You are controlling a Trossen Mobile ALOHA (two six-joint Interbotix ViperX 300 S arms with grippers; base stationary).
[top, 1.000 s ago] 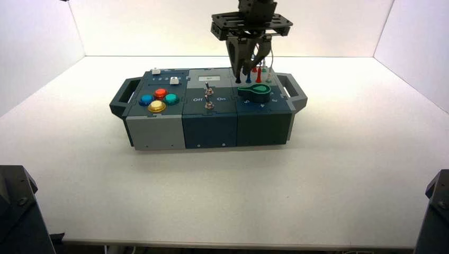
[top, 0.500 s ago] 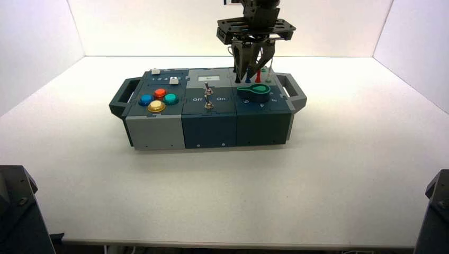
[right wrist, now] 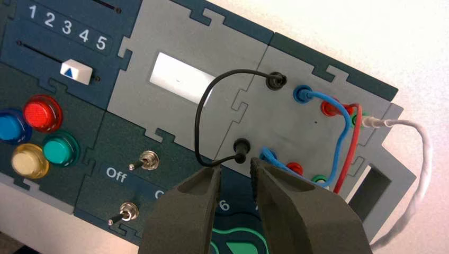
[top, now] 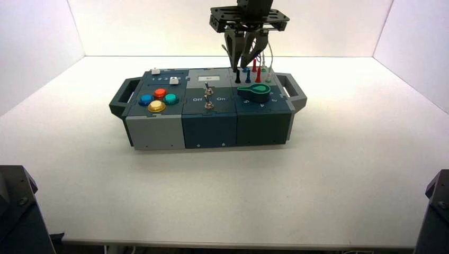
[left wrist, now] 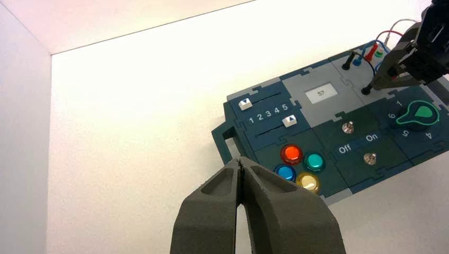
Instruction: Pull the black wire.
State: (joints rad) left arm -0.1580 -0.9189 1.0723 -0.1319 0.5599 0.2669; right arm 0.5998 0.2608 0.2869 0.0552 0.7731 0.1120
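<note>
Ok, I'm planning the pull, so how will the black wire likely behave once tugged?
The black wire looks thin and stands in a loose loop, so it is probably flexible and light. Its slim plugs are seated in sockets, so the loop may straighten first before a plug gives. The arc looks springy, so it could swing once freed.

Sliders (top: 174, 81) behind buttons (top: 156, 106) on box's left, switches (top: 209, 105) mid-box, knob (top: 254, 92) right, wires (right wrist: 341, 143) behind knob

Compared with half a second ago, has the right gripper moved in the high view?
Yes: the right gripper has shifted left and up the picture, farther from the green knob.
</note>
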